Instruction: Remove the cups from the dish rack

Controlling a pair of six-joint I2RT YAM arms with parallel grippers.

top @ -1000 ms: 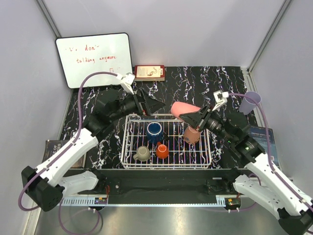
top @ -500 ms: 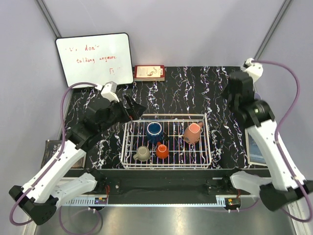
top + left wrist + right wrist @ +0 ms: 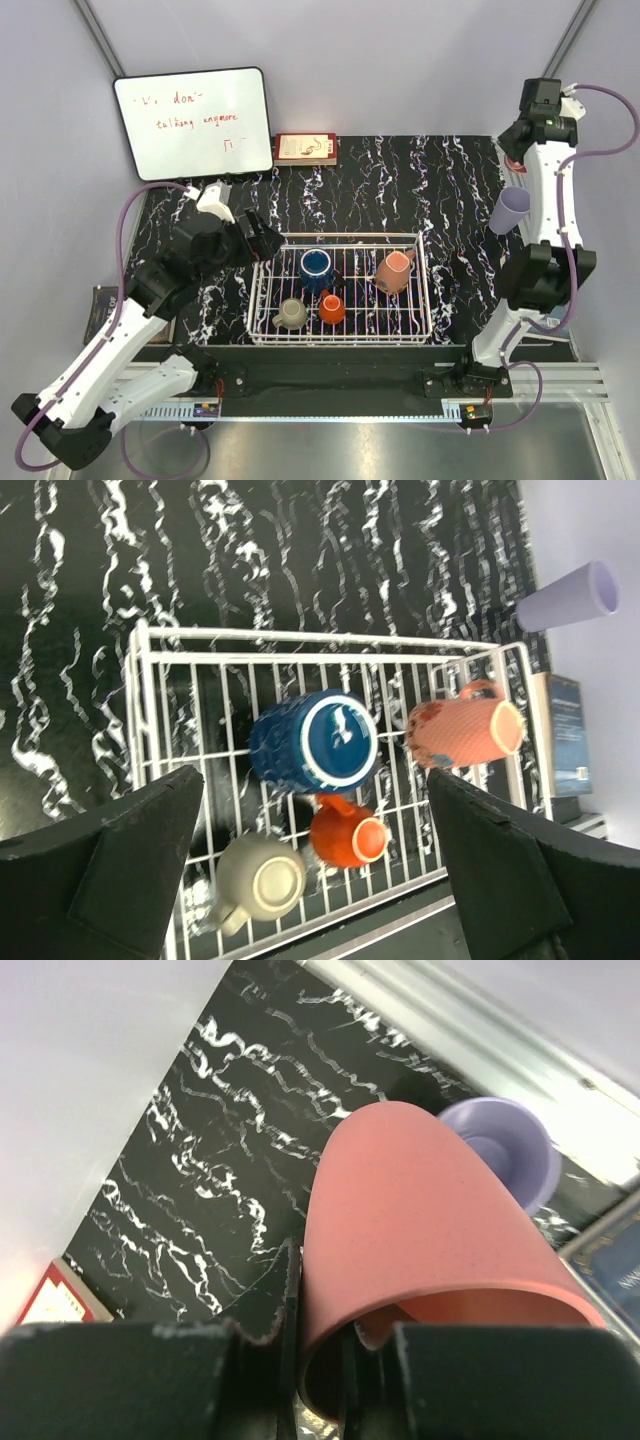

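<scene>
- Right gripper (image 3: 318, 1355) pinches the pink cup (image 3: 420, 1220) by its rim at the top view's upper right, near the tumbler (image 3: 500, 1150), likely to set it down alongside.
- Left gripper (image 3: 315, 775) gapes wide above the rack (image 3: 135, 680), mid-frame, probably lining up the blue mug (image 3: 312, 738).

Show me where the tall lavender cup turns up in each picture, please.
Top external: the lavender tumbler stands near the right edge, right of the dish rack.
Left wrist: the tumbler is in the upper right corner, past the rack.
Right wrist: right of centre, half hidden behind the salmon-pink cup in the right tool.
Shared landmark: the black white-veined tabletop.
</scene>
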